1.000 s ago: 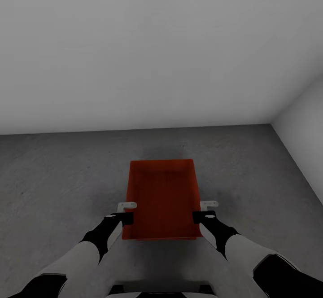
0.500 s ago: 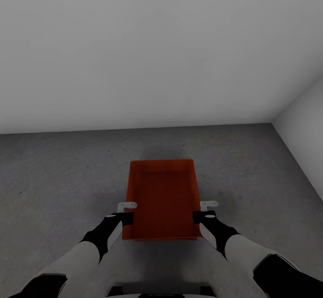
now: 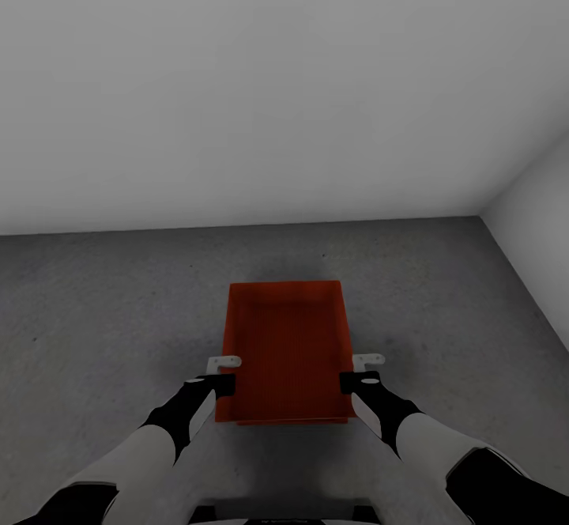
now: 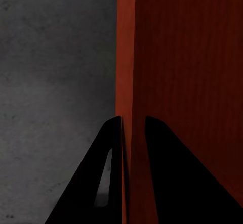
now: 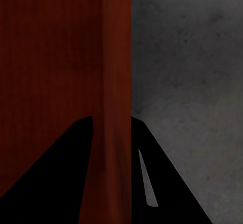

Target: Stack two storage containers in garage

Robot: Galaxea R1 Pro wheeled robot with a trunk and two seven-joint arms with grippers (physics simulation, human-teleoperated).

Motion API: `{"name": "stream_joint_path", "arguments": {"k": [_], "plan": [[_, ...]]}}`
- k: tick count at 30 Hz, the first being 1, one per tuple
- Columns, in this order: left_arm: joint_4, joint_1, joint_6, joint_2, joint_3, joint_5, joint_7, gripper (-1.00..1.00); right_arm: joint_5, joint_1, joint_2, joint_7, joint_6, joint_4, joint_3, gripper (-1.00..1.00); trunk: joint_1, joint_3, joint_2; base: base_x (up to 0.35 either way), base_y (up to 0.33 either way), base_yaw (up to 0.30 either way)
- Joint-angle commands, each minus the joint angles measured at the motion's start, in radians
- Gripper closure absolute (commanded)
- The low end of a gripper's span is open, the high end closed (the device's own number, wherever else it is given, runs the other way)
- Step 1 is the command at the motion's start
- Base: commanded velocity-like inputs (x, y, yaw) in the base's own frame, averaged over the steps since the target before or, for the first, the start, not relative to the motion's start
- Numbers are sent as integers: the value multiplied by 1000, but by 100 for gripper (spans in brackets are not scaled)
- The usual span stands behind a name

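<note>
Your left pincer and right pincer each clamp a long side wall of the orange-red bin, which sits between them over the grey concrete floor. From the head you get the bin's open top and the white walls beyond. The wrist cameras add the grip itself: one dark finger outside the wall, one inside. Whether the bin rests on the floor is hard to tell.
</note>
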Motion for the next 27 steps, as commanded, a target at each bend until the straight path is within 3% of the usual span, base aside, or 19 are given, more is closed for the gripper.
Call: {"name": "stream_joint_path", "arguments": {"k": [1, 10, 22, 27], "plan": [[-6, 0, 4, -1, -13, 16, -9, 100, -39, 0, 14, 0, 8, 1, 31, 100, 4, -4, -8, 0, 0, 0], [-6, 0, 4, -1, -13, 16, -9, 100, -39, 0, 14, 0, 8, 0, 31, 100, 38, -32, -71, 0, 0, 0], [-6, 0, 5, -1, -13, 16, -9, 100, -39, 0, 15, 0, 8, 1, 31, 100, 38, -32, -71, 0, 0, -5], [-6, 0, 4, -1, -13, 16, -9, 100, -39, 0, 16, 0, 8, 1, 31, 100, 38, -32, -71, 0, 0, -186]]}}
